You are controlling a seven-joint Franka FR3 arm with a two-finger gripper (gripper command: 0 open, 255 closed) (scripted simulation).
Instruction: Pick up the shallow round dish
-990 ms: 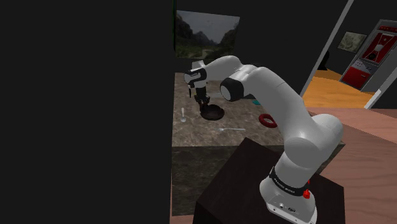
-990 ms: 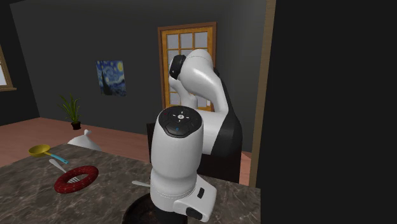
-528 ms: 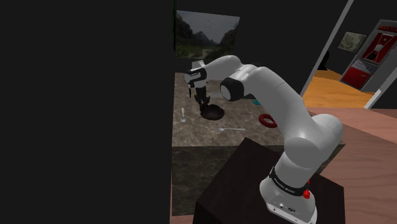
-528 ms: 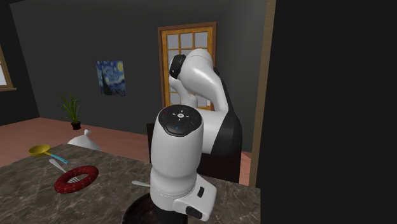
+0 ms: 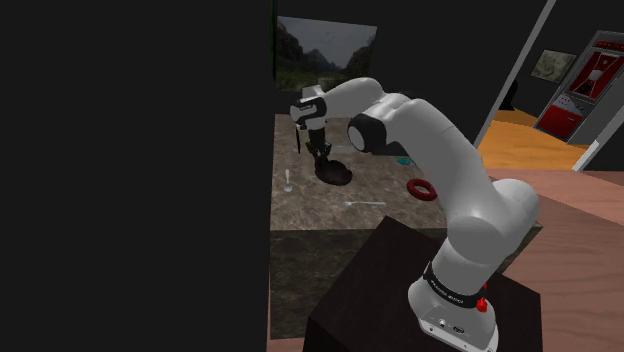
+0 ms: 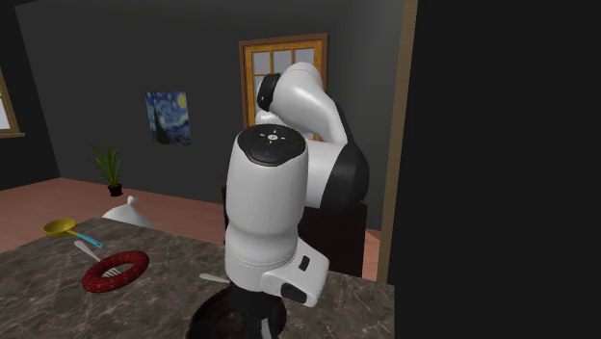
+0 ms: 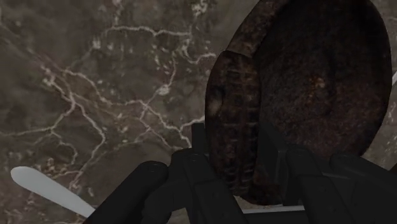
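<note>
Presently the white Franka arm [image 5: 440, 155] rises from its dark box stand [image 5: 370, 290] at the shoulder view's lower right. It bends at the elbow and reaches up and left, with the wrist turned downward. The all-black two-finger gripper [image 7: 235, 137] points at the dark, white-veined marble counter [image 7: 108, 95]. Its fingers are clamped on the rim of the shallow round dark-brown dish [image 7: 318, 83], one finger outside the rim and one inside. The dish is over the counter's left part in the shoulder view, well apart from a red ring [image 5: 421, 188]. Whether it rests on the surface cannot be told.
</note>
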